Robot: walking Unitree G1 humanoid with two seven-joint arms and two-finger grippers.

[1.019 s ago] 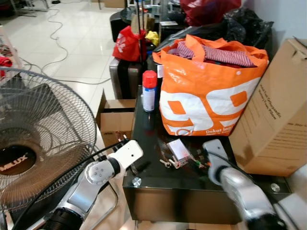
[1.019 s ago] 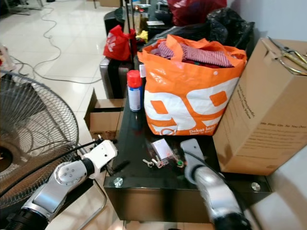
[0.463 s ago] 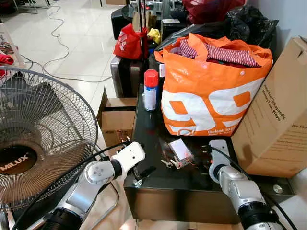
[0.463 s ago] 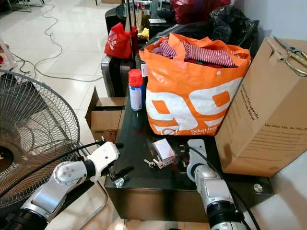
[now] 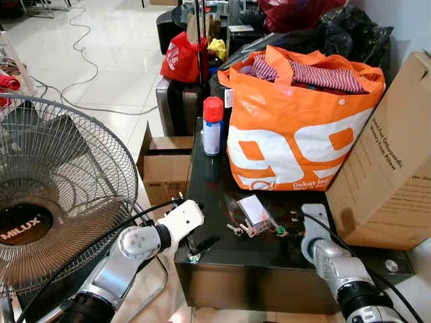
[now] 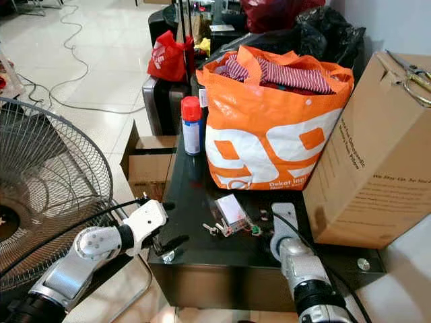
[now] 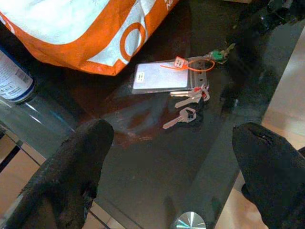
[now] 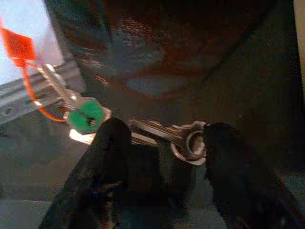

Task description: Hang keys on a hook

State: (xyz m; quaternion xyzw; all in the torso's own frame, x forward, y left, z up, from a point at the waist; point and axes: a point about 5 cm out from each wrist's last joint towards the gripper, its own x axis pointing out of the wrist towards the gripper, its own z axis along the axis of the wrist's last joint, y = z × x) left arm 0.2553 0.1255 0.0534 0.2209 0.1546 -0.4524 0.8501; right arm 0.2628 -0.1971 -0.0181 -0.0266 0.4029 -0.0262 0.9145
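Observation:
A bunch of silver keys lies on the black glass table, joined to a clear card holder with an orange tag. A green-capped key and a key ring lie at the bunch's right end. My right gripper is low over that end, open, one finger on each side of the ring keys. My left gripper hovers at the table's front-left corner, open wide, and the keys lie ahead of it.
A full orange bag and a red-capped spray can stand behind the keys. A big cardboard box blocks the table's right side. A standing fan is close on the left, with an open carton on the floor.
My right gripper has shifted slightly right and nearer along the table by the green key. My left gripper edged in to the table corner, then held still.

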